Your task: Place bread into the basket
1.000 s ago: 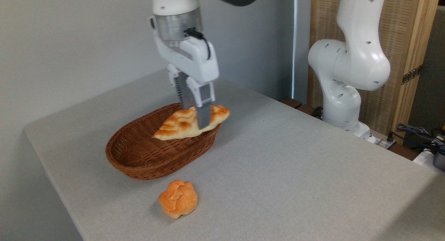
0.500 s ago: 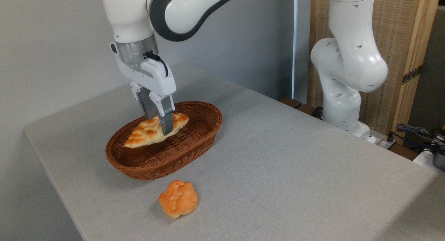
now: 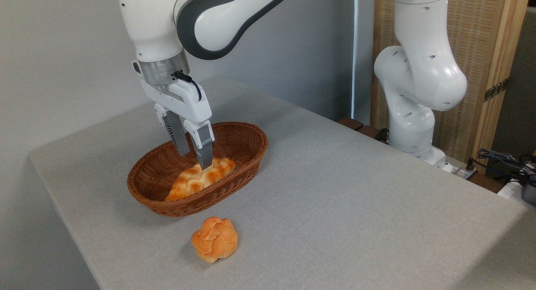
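The bread [image 3: 200,178] lies inside the basket [image 3: 247,136], along its near wall. Above it the fingers [image 3: 204,151] hang spread, gripping nothing (a knotted bun [image 3: 215,239] sits on the bench [image 3: 335,189]).

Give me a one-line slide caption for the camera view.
Braided loaf lies in the wicker basket beneath the open hand; knotted bun outside.

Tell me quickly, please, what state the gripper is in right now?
Gripper: open, holding nothing; its fingers stand apart just above the bread, which lies in the basket.
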